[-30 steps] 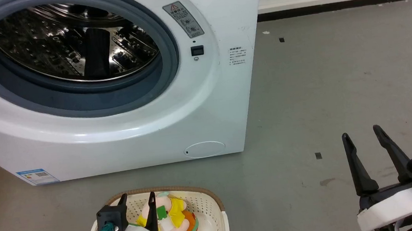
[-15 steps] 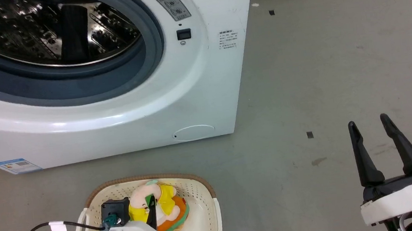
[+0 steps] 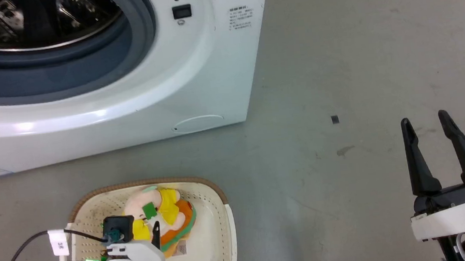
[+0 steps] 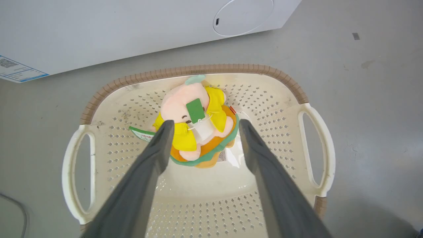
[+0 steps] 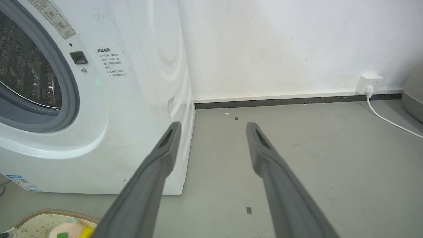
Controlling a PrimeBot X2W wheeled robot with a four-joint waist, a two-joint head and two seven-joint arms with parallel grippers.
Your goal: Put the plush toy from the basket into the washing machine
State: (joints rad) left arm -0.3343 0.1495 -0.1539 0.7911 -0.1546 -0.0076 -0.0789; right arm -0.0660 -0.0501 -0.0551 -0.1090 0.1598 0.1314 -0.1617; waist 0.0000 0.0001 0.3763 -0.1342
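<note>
The small soft plush toy (image 4: 195, 132), with a pink head, a yellow top and an orange-and-green base, lies in the far half of the cream perforated oval basket (image 4: 198, 69). It is straight ahead of the left gripper (image 4: 203, 124), whose jaws stand apart with their tips flanking its body. Its long axis runs roughly along the fingers, head toward the far brown rim, so closing would likely pinch its narrower width. The basket walls stand well apart from the toy on both sides. The right gripper (image 3: 424, 118), jaws also apart, hangs well away over the grey floor (image 3: 338, 71). The large white front-loading washing machine (image 3: 125, 98) stands beyond the basket.

Head view steeply down, left wrist close over basket (image 4: 198, 69), right wrist low toward washing machine (image 5: 132, 99), all share both
</note>
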